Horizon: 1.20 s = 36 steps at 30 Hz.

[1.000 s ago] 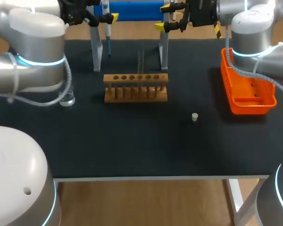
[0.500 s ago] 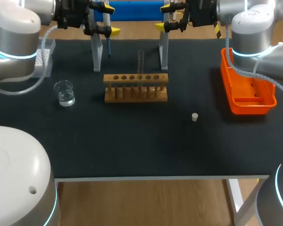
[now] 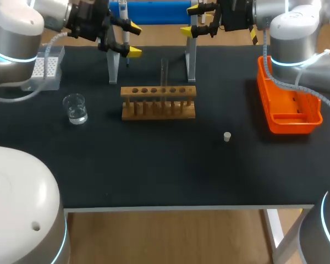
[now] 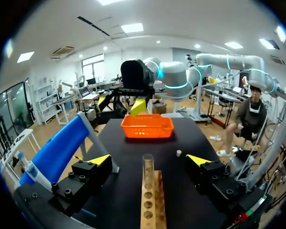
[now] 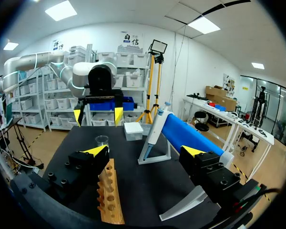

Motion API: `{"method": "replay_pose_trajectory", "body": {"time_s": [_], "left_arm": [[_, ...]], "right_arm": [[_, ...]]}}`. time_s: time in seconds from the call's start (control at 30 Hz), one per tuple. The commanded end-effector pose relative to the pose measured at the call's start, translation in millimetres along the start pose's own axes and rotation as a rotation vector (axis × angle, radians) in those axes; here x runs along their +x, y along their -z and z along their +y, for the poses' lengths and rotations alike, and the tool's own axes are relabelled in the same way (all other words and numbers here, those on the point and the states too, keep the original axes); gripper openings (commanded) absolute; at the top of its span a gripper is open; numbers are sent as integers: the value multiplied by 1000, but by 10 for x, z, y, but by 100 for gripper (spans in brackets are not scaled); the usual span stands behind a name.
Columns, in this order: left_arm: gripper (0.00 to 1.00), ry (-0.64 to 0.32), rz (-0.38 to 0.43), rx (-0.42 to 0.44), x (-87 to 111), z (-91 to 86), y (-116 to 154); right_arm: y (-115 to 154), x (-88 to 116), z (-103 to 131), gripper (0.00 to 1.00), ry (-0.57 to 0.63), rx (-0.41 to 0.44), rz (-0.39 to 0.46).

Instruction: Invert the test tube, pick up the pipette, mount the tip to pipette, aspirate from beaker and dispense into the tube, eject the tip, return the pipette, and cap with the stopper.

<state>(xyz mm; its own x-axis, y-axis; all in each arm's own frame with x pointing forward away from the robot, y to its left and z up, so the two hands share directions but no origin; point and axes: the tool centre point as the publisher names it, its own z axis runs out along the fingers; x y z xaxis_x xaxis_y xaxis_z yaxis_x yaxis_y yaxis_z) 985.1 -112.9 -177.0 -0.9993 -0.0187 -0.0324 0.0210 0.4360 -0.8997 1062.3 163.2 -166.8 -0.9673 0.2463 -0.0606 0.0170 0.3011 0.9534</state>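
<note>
A clear test tube (image 3: 164, 70) stands in the wooden rack (image 3: 158, 102) at the table's middle back. The pipette (image 3: 126, 59) hangs on the blue-barred stand (image 3: 154, 11) behind the rack. My left gripper (image 3: 135, 39) is open beside the pipette, holding nothing. In the left wrist view the test tube (image 4: 148, 165) stands between and ahead of the open left gripper (image 4: 149, 160). My right gripper (image 3: 191, 20) is open over the stand's right leg, empty. A glass beaker (image 3: 75, 108) sits at the left, and a small stopper (image 3: 227, 136) lies right of the rack.
An orange bin (image 3: 289, 118) stands at the right edge. A white tip box (image 3: 47, 69) sits at the back left. The stand's two white legs (image 3: 191, 58) rise just behind the rack. From the right wrist, rack (image 5: 108, 195), beaker (image 5: 102, 140) and tip box (image 5: 133, 130) lie ahead.
My left arm has swung back off the beaker and tip box, uncovering them. Its gripper has turned and dropped a little beside the pipette. The right arm has not moved.
</note>
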Motion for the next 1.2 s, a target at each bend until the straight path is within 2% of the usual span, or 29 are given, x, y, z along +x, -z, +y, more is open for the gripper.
{"method": "replay_pose_trajectory", "body": {"time_s": [0.03,0.37,0.5,1.2], "left_arm": [[100,5,-3,-22,-21,65,-129],[100,43,-42,-63,-14,214,-337],[100,47,-60,-86,-4,221,-404],[100,80,-73,-161,1,376,-740]], "right_arm": [[11,-4,4,100,-1,3,3],[11,-4,4,100,-1,3,3],[11,-4,4,100,-1,3,3],[11,-4,4,100,-1,3,3]]}}
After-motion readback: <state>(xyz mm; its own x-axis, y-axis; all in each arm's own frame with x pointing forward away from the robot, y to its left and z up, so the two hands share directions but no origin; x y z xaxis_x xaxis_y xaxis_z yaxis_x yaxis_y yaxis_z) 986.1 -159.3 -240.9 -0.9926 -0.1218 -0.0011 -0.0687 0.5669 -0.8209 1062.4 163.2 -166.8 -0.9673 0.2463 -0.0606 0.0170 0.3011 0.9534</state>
